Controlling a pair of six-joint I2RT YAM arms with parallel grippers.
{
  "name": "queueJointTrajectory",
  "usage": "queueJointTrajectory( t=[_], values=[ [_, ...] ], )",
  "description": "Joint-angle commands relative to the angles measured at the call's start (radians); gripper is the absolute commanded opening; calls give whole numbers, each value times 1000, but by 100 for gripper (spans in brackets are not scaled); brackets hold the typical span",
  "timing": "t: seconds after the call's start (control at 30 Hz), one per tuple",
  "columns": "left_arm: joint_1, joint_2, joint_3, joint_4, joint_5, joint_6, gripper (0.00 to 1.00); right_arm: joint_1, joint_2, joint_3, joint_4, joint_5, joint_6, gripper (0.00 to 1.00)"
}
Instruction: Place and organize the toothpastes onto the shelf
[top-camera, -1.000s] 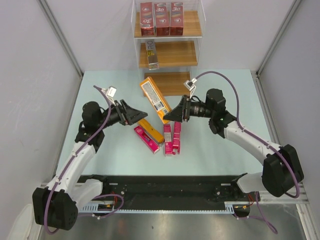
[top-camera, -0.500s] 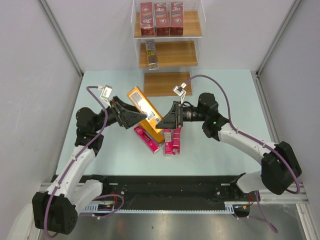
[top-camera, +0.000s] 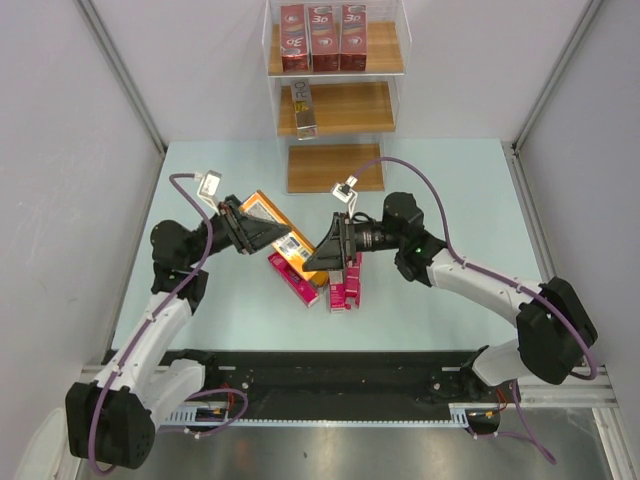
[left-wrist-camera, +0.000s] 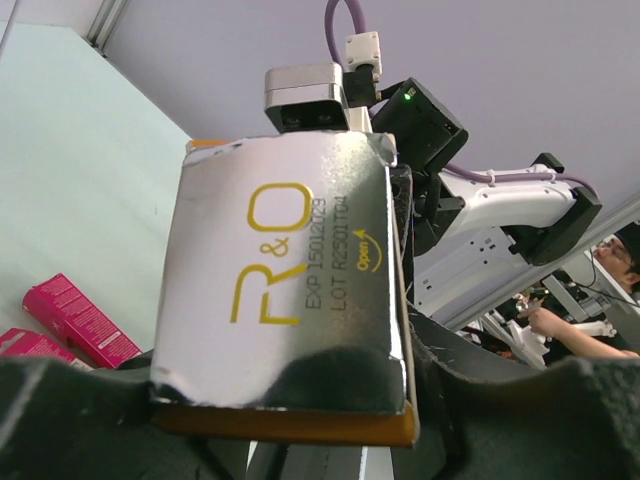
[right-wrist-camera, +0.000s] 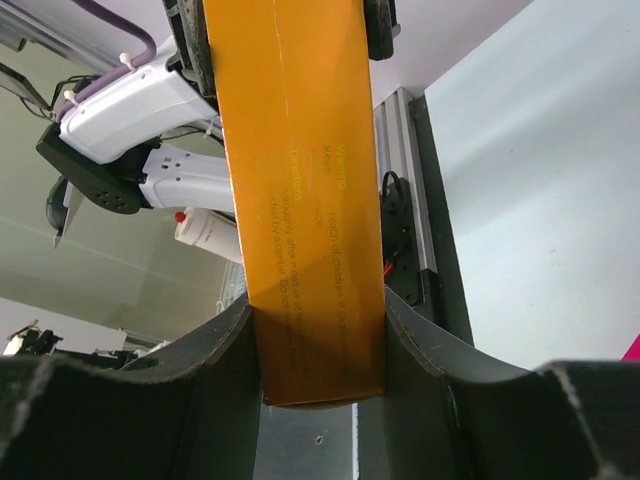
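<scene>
Counter (top-camera: 450, 200): pale green surface, enclosed by grey walls on three sides.

Shelf (top-camera: 352, 108): stands at the far edge of the counter, three stepped wooden tiers behind clear walls. The top tier carries three dark red cartons (top-camera: 323, 38), upright and side by side, touching. The middle tier carries one upright carton (top-camera: 304, 110) at its left end. The lowest board is bare.

Left arm (top-camera: 160, 320) and right arm (top-camera: 490, 285): both reach inward and meet over the middle of the counter, in front of the shelf.

Left hand (top-camera: 262, 232): closed on the far end of the orange carton (top-camera: 290, 242). In the left wrist view its fingers press both sides of the carton, below the silver end flap printed "R&O".

Right hand (top-camera: 322, 250): closed on the near end of the same carton. In the right wrist view the long orange face runs up between the two fingers, which touch it on either side.

Orange carton: held between the two hands, tilted and clear of the counter, well apart from the shelf.

Pink cartons (top-camera: 345, 285): two lie side by side on the counter just under the right hand, and a third lies at an angle to their left. Something orange shows between them, too hidden to identify.
</scene>
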Motion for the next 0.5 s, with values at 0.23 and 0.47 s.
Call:
queueJointTrajectory(
  t=[0.23, 0.47],
  values=[
    [-5, 19, 43, 81, -11, -41, 44, -8, -85, 35, -73, 168, -69, 80],
    [-5, 83, 28, 338, -46, -248, 41, 130, -300, 32, -344, 659, -257, 96]
  ],
)
